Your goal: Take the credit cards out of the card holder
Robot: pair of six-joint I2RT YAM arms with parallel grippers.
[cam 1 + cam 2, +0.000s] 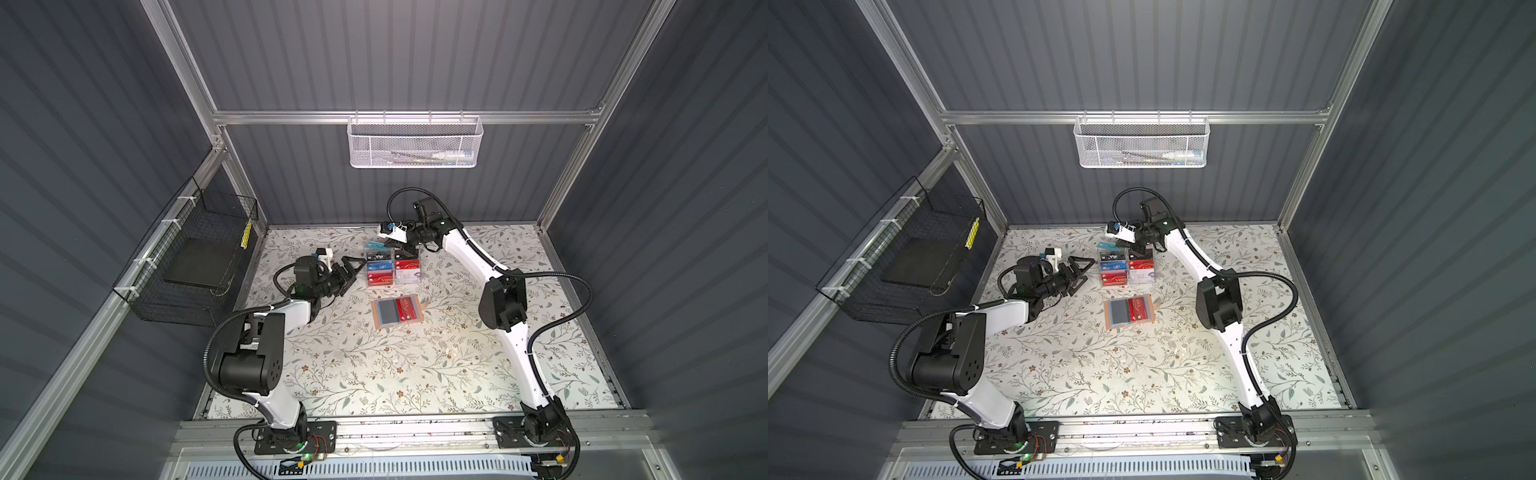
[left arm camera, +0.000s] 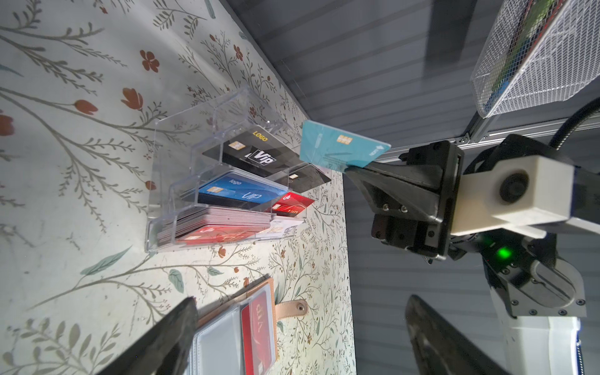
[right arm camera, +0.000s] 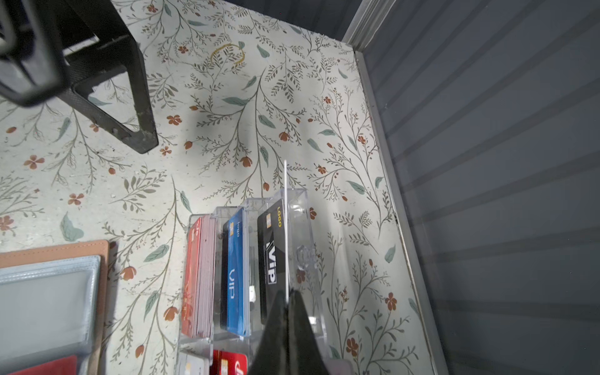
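Pinching a teal card (image 2: 337, 146), the right hand (image 2: 350, 168) hangs near "Vip" cards (image 2: 259, 157).

Dim walls, bright glare-streaked tabletop (image 1: 415, 365)

Card holder (image 1: 386, 313) open flat on floral worktop (image 1: 415, 374), red card (image 1: 407, 309) in its right sleeve. Behind it, clear card rack (image 1: 392, 270). Over the rack, right gripper (image 1: 386, 244) pinching a teal card (image 1: 374, 247); left gripper (image 1: 356, 270) spread wide just beside.
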